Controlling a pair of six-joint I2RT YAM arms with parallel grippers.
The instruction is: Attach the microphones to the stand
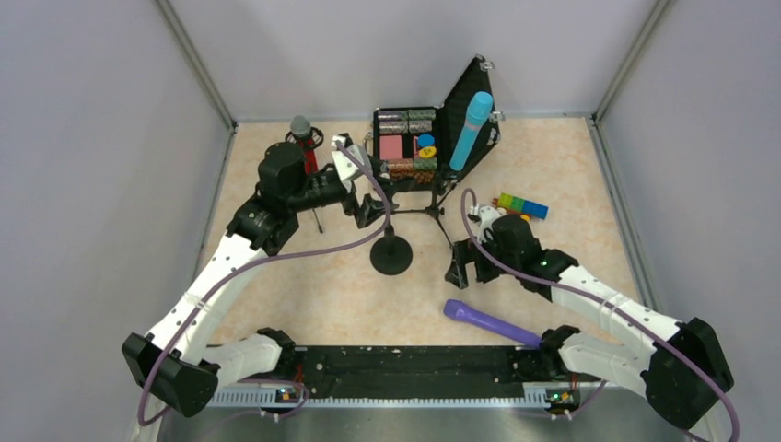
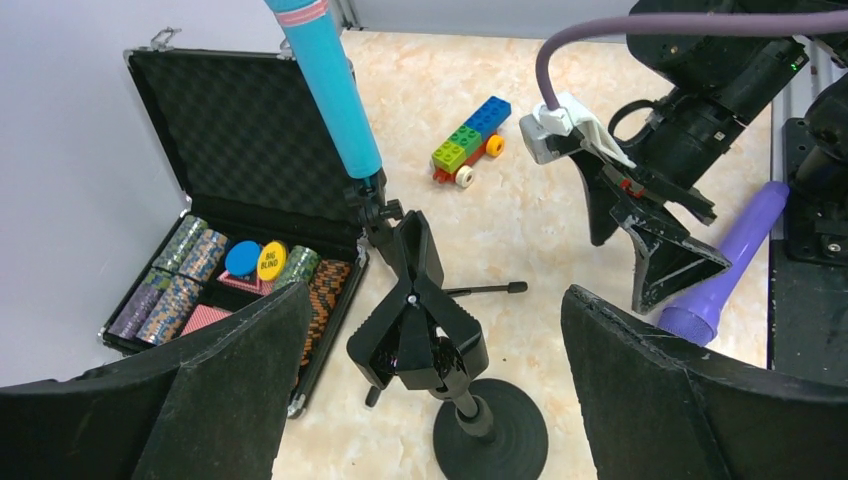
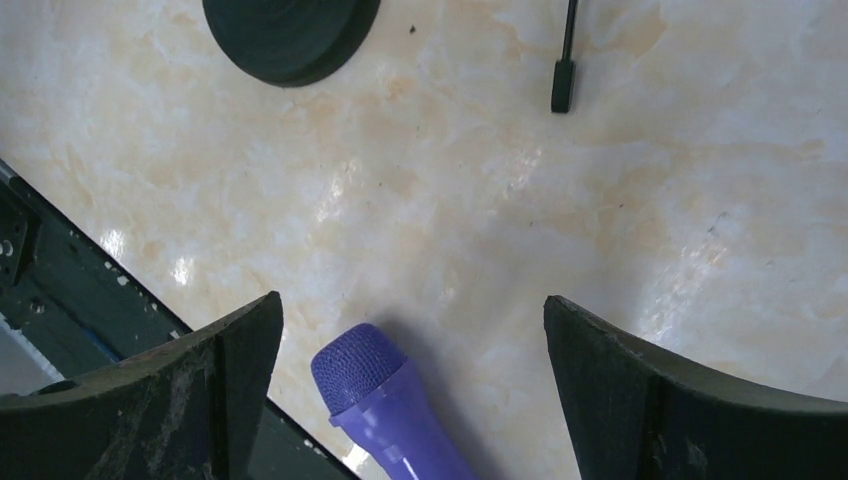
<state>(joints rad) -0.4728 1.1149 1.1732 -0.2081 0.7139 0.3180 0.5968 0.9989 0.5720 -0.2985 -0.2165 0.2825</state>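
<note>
The left gripper [image 2: 435,295] is seen with its fingers spread wide and nothing between them; it is held just beside the stand [image 1: 391,253], whose black clamp and round base fill the middle of the left wrist view. The blue mic [image 2: 330,90] is fixed by its lower end in a clip on the stand and is tilted up in front of the lid of the open case [image 2: 230,120], in which chips [image 2: 190,265] are stacked. The red mic [image 1: 304,147] is seen upright, silver head on top, just behind the left wrist. Its lower end is hidden by the arm, so whether it is clipped cannot be told. The purple mic [image 1: 488,322] is laid flat on the table [image 1: 322,295], close to the black rail [image 1: 405,364], with its head pointed to the left. The right gripper [image 3: 410,300] is held above that head, jaws wide apart and nothing pinched. In the right wrist view the mesh head is seen low between the two fingers, nearer the one on the left of the picture, and is touched by neither. The car [image 2: 470,140] is set on the table beyond the stand, apart from both grippers.
</note>
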